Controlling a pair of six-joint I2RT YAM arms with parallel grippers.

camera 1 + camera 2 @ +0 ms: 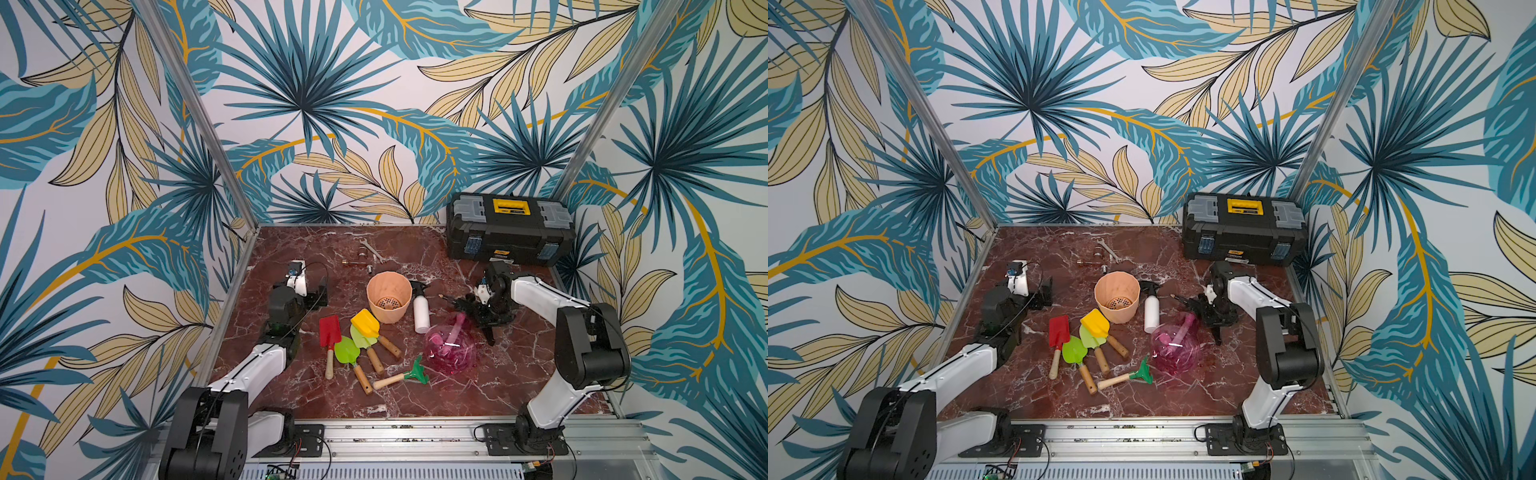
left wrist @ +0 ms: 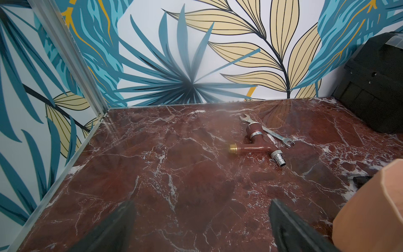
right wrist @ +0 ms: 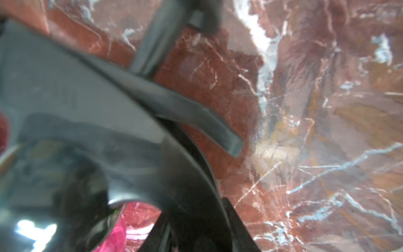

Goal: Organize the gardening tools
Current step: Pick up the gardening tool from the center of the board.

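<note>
Risk of tipping pink sprayer (image 1: 451, 352) by off-centre pinch on black pump (image 1: 462, 302); right gripper (image 1: 482, 316) closure unclear, left gripper (image 2: 201, 203) wide apart, empty.

Even bright light, soft shadows; right wrist view blurred, glare.

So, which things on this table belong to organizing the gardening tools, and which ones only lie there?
Belong to the job:
red spade, yellow spade, green spade, lime spade, rake, spray bottle, pink sprayer.

Only lying about:
wrench, tap fitting, toolbox. The pot is unclear; it may be meant to hold the tools.
</note>
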